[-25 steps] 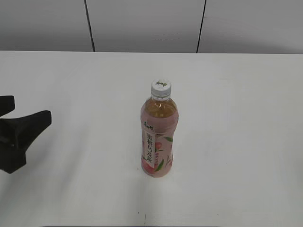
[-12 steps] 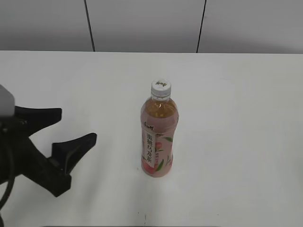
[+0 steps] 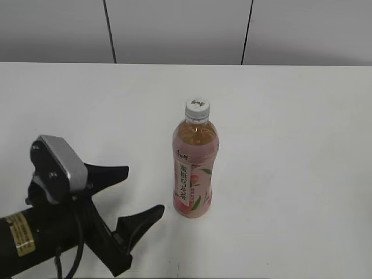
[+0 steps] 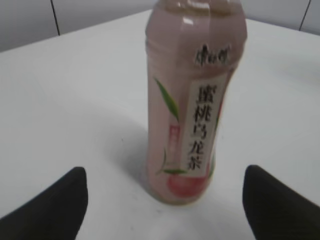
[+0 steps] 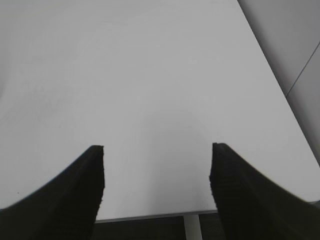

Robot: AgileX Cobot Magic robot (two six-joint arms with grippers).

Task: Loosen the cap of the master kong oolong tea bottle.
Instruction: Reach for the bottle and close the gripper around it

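Note:
The master kong oolong tea bottle [image 3: 195,168] stands upright near the middle of the white table, amber tea above a pink peach label. Its white ribbed cap [image 3: 197,108] sits on top. My left gripper [image 3: 136,190] is open, low over the table, just left of the bottle's base and not touching it. In the left wrist view the bottle [image 4: 192,100] fills the centre, with my left gripper [image 4: 162,187] wide apart before it; the cap is cut off at the top. My right gripper [image 5: 156,162] is open and empty over bare table, out of the exterior view.
The white table [image 3: 302,145] runs back to a grey panelled wall [image 3: 174,29]. The right wrist view shows the table's edge [image 5: 150,216] just below the fingers and a wall at the right.
My left arm has come in from the left edge toward the bottle, jaws open. The bottle has not moved.

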